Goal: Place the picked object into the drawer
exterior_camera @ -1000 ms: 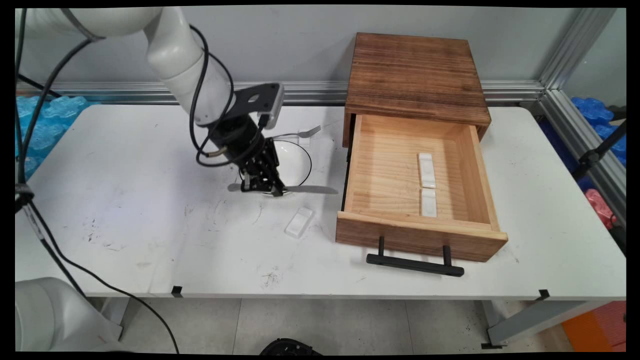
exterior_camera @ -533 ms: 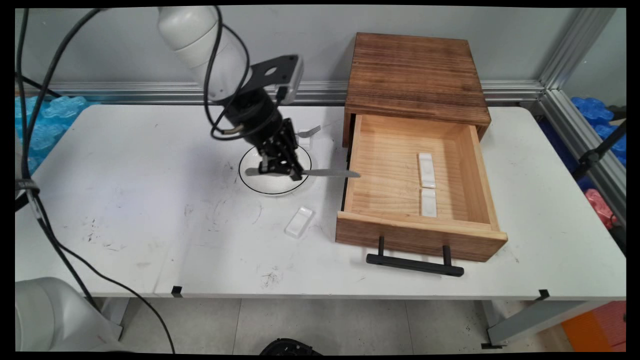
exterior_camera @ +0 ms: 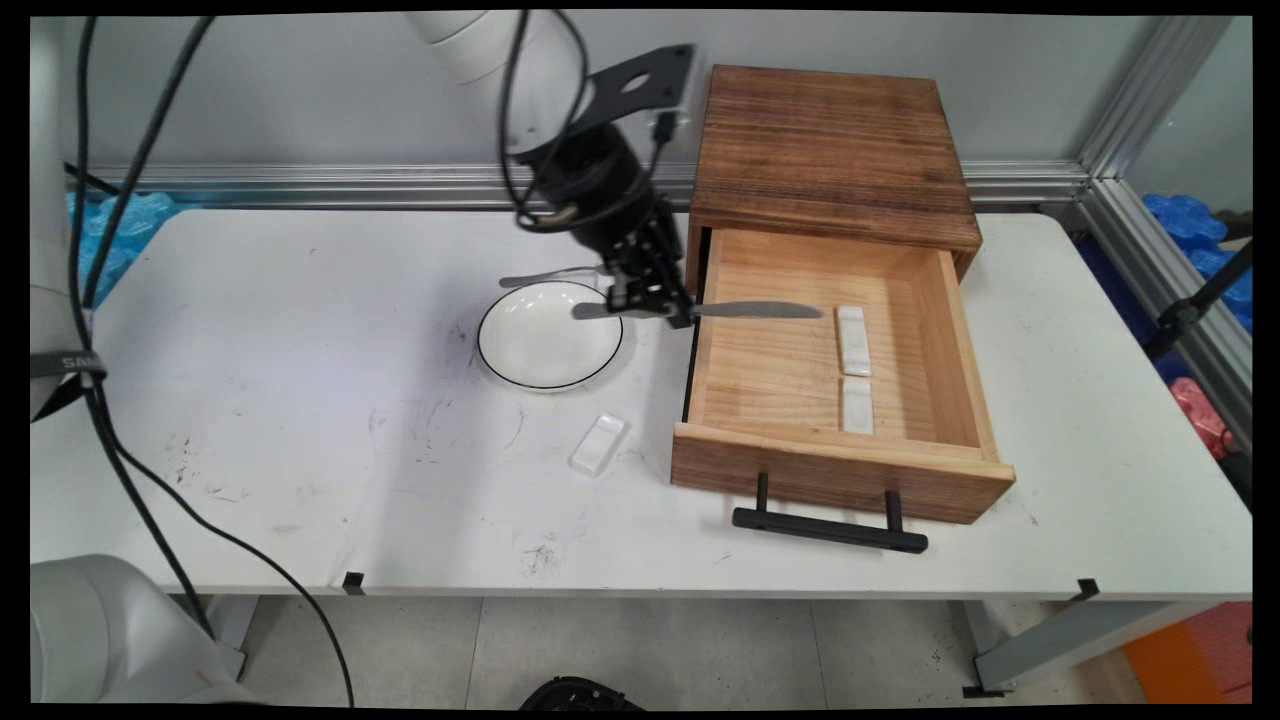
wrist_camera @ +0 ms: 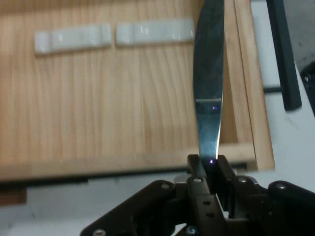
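Knife (exterior_camera: 745,311) is clamped in gripper (exterior_camera: 650,300), now carried right from above the plate (exterior_camera: 548,335) since a moment ago; blade is held over open drawer (exterior_camera: 960,330), clear of two white rests (exterior_camera: 852,340).

Nothing here carries writing I can make out. A dark band (exterior_camera: 62,362) on the cable bundle at the left edge shows a few pale letters, cut off and too small to read. The wooden drawer box (exterior_camera: 830,150) bears no lettering.
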Motion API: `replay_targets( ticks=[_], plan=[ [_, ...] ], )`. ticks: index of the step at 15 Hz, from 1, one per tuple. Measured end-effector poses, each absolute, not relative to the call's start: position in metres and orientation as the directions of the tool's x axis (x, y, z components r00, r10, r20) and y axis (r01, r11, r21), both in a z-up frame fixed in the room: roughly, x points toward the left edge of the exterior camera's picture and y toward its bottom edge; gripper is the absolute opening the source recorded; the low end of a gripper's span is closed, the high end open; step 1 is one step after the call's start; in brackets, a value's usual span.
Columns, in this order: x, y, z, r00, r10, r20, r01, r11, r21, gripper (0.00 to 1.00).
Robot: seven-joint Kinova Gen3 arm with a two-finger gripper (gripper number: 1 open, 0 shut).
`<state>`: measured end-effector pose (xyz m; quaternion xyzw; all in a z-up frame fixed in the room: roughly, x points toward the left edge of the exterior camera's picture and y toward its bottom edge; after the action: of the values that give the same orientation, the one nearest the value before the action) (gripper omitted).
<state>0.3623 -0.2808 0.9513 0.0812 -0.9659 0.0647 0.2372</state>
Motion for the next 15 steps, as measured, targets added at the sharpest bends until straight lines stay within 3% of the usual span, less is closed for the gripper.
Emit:
replay_targets(
  ticks=[7, 15],
  plan=[
    [0.301, -0.299, 0.954, -0.865, -0.098, 0.493, -0.18, 0.976, -0.122, 0.0],
    [0.248, -0.313, 0.925, -0.873, -0.122, 0.473, -0.204, 0.971, -0.126, 0.0]
  ],
)
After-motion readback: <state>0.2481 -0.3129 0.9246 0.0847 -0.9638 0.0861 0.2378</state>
